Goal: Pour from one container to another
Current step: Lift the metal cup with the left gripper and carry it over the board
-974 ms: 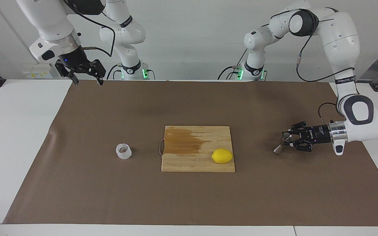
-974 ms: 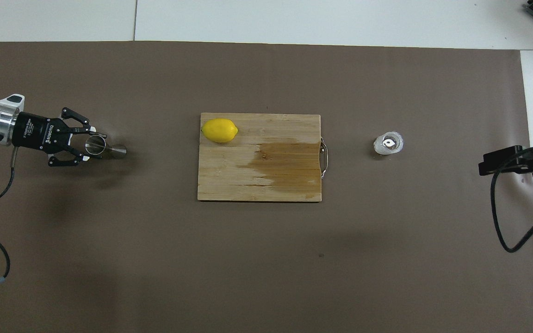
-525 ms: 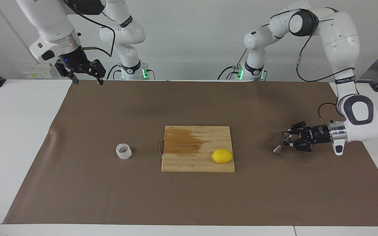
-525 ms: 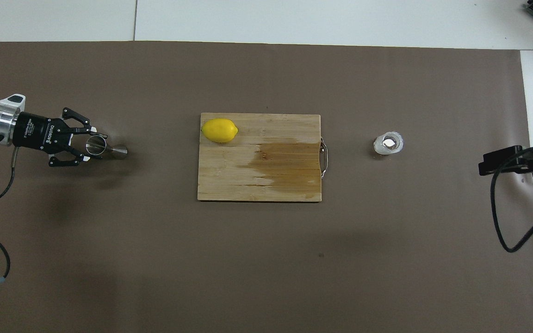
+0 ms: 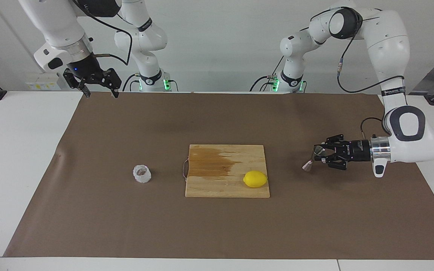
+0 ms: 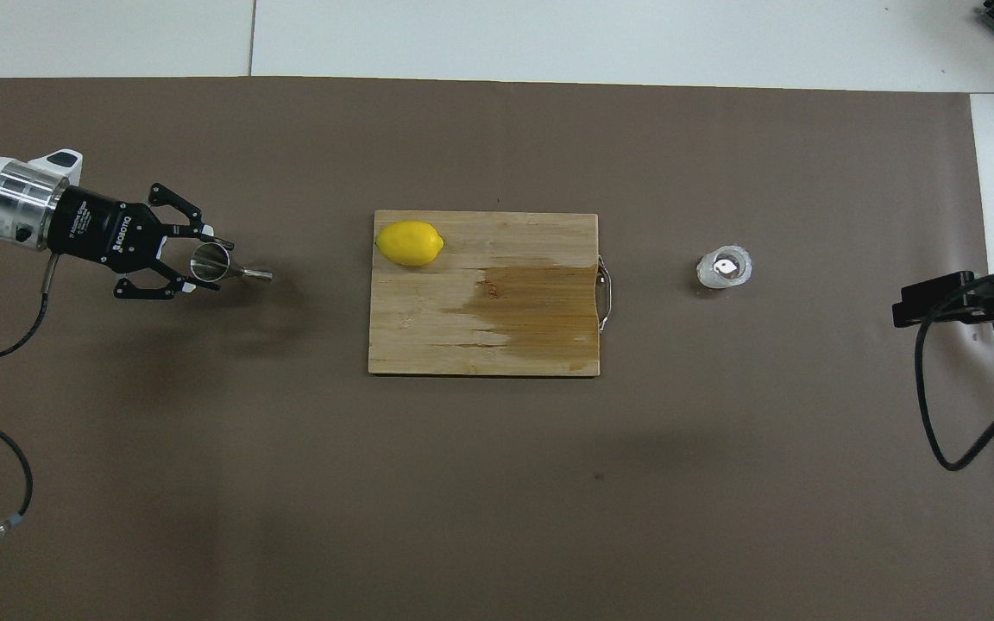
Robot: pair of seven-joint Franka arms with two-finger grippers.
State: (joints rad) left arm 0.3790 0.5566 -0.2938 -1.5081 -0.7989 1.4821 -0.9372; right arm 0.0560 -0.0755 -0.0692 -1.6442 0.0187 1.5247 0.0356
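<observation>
The steel jigger (image 5: 313,158), clamped in the left gripper's (image 5: 322,155) jaws, is now lifted off the surface and carried toward the cutting board (image 5: 227,171), while the knobbly cup (image 5: 142,174) stands untouched and the right gripper (image 5: 99,91) waits, jaws apart

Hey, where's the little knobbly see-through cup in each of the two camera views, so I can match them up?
Facing view: the knobbly cup stands on the brown mat toward the right arm's end of the table, beside the cutting board, at that picture's left.
Overhead view: the same cup sits at that picture's right, again beside the board.
Shared landmark: the board's metal handle points toward the cup in both views.
</observation>
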